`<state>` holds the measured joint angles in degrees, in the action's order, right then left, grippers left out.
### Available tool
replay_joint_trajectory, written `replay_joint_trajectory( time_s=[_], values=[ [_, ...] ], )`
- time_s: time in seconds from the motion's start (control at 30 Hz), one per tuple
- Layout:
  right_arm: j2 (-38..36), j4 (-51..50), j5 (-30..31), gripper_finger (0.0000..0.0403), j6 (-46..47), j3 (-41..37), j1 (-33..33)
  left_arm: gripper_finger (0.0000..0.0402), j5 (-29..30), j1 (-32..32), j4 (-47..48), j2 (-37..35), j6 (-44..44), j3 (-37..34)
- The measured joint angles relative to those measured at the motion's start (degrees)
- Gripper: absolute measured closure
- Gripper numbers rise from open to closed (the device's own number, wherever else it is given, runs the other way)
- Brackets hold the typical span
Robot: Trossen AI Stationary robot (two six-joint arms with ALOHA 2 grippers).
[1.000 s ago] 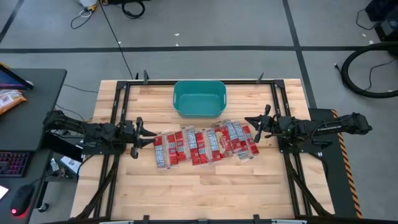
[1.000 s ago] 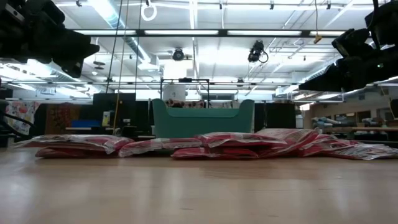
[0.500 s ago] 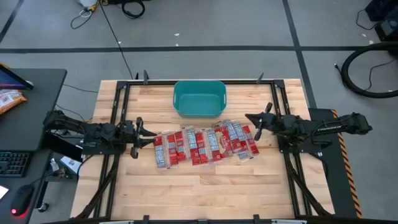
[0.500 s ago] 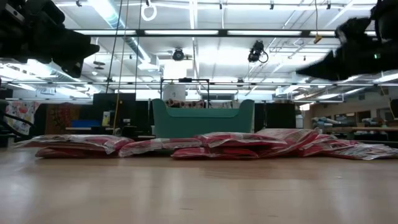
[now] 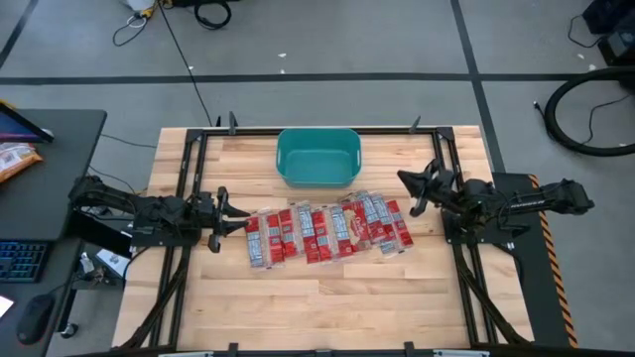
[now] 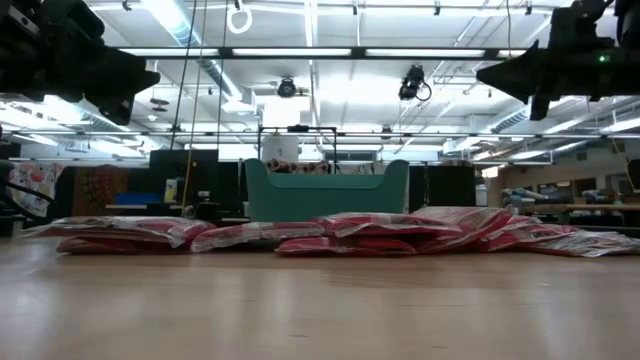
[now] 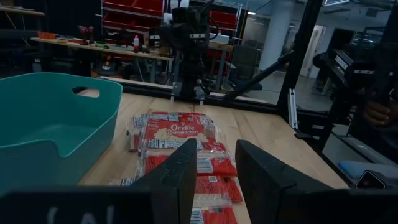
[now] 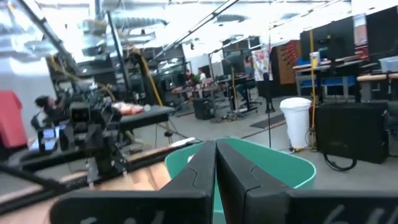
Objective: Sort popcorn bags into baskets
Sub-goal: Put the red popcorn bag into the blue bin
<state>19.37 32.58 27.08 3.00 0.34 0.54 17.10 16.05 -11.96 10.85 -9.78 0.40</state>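
Several red popcorn bags lie flat in an overlapping row across the middle of the table, also seen as popcorn bags in the low view. The teal tub stands on the table behind them, near the far edge. My left gripper hovers open at the row's left end, and its wrist view looks along the bags with the tub beside them. My right gripper is shut, raised above the row's right end, and points toward the tub.
Black frame rails run along the table's left and right sides and its far edge. A side desk at the left carries an orange snack bag. Bare wood lies between the bags and the near edge.
My right gripper has risen and swung toward the far edge, turning toward the tub. The bags and the tub have stayed where they were.
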Motion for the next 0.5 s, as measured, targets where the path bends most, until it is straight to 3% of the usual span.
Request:
replay_joint_trajectory(
  time_s=[0.27,0.5],
  values=[
    [3.8,0.2,-7.0,0.0383,3.8,0.5,-0.2,0.0285,0.0,0.0,0.0,0.0,0.0,0.0],
    [15.6,0.2,-10.9,0.0383,4.8,5.9,-0.2,0.0285,0.0,0.0,0.0,0.0,0.0,0.0]
  ],
)
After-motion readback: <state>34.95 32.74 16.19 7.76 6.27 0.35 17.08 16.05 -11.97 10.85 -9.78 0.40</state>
